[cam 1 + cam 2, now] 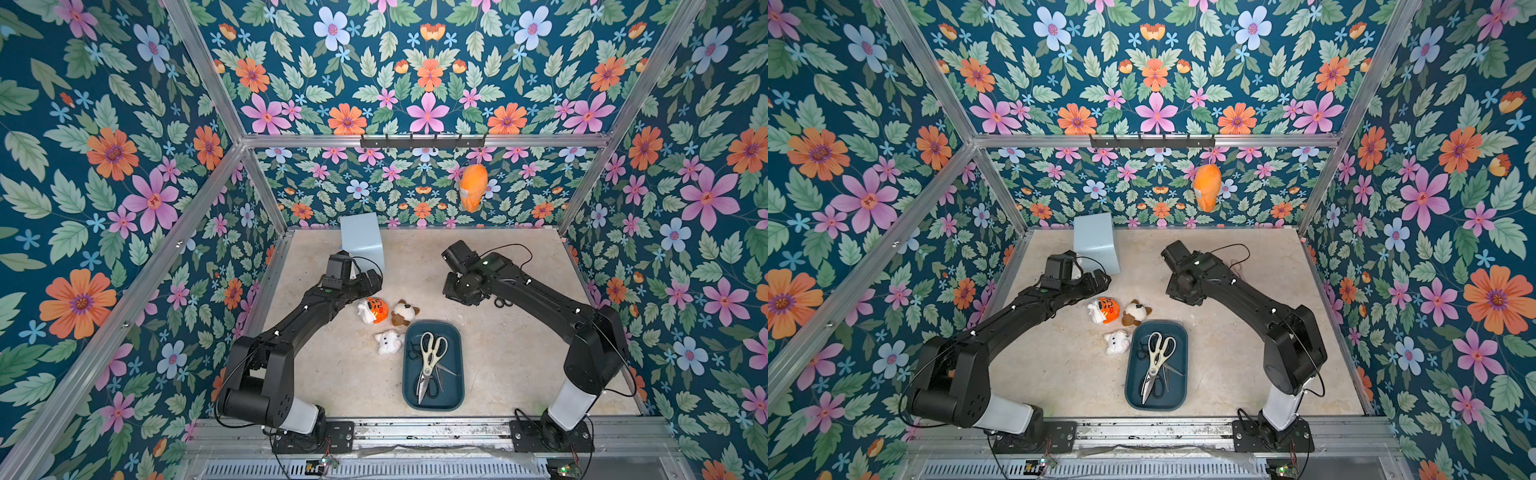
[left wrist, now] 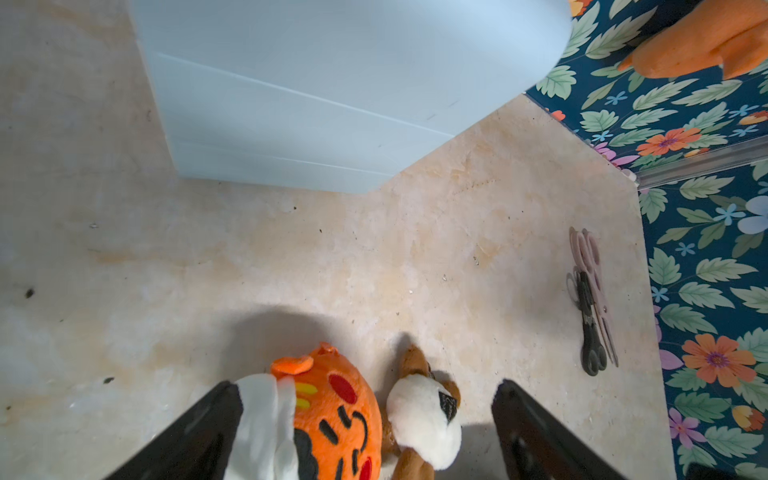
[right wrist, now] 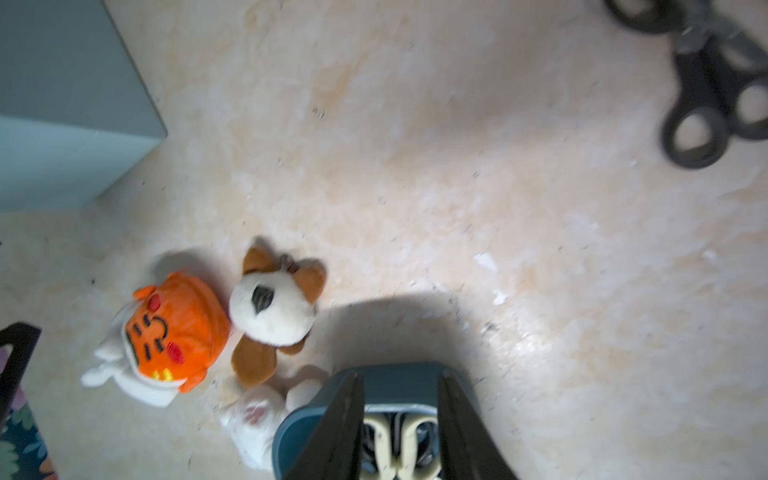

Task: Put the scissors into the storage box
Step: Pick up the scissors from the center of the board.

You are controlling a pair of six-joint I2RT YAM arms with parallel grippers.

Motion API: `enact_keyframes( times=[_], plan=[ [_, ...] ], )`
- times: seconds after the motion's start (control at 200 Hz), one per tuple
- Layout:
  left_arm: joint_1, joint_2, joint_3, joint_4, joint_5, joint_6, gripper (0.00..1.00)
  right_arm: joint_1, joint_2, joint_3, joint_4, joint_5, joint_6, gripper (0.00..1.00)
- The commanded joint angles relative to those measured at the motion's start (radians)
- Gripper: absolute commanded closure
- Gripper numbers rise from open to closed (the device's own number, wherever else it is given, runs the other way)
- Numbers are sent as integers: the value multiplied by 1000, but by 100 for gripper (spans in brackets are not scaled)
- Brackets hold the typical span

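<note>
The dark teal storage box (image 1: 454, 392) (image 1: 1178, 392) lies at the table's front centre. Beige-handled scissors (image 1: 430, 360) (image 1: 1157, 360) rest in it on top of dark pairs. My right gripper (image 3: 401, 376) hangs open and holds nothing, with the box's far end and the beige handles (image 3: 386, 440) showing beyond its fingers. A black-handled pair (image 1: 503, 302) (image 3: 715, 83) lies on the table beside my right arm. In the left wrist view it lies against a pale pink pair (image 2: 592, 266). My left gripper (image 2: 365, 386) (image 1: 369, 279) is wide open above the plush toys.
A pale blue cube box (image 1: 361, 243) stands at the back left. A tiger plush (image 1: 372, 311), a brown-and-white dog plush (image 1: 404, 312) and a white plush (image 1: 388, 341) lie just left of the storage box. An orange plush (image 1: 473, 187) hangs on the back wall.
</note>
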Motion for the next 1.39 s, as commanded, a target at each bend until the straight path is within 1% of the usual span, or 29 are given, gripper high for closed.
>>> enact_keyframes(
  times=[0.0,0.125,0.275,0.42,0.55,0.675,0.78,0.91,1.14,1.39],
  plan=[
    [-4,25,23,6,13,-7,1,-78,13,9,-9,29,-120,67],
    [-13,61,51,5,13,-13,1,-177,66,18,16,23,-171,68],
    [-28,98,84,-1,11,-11,1,-253,182,84,12,29,-240,70],
    [-41,111,96,-5,1,-12,1,-279,317,204,-23,74,-323,73],
    [-46,112,96,-11,-6,-13,1,-287,442,345,-87,125,-415,76],
    [-49,106,89,-18,-17,-12,1,-295,524,450,-144,167,-481,77],
    [-49,103,84,-20,-24,-13,1,-296,534,460,-151,180,-514,77],
    [-51,111,84,-21,-28,-18,1,-296,511,417,-141,202,-528,77],
    [-59,135,104,-22,-22,-28,1,-299,482,328,-85,182,-557,77],
    [-66,141,122,-34,-32,-29,1,-309,498,314,-30,154,-601,77]
  ],
)
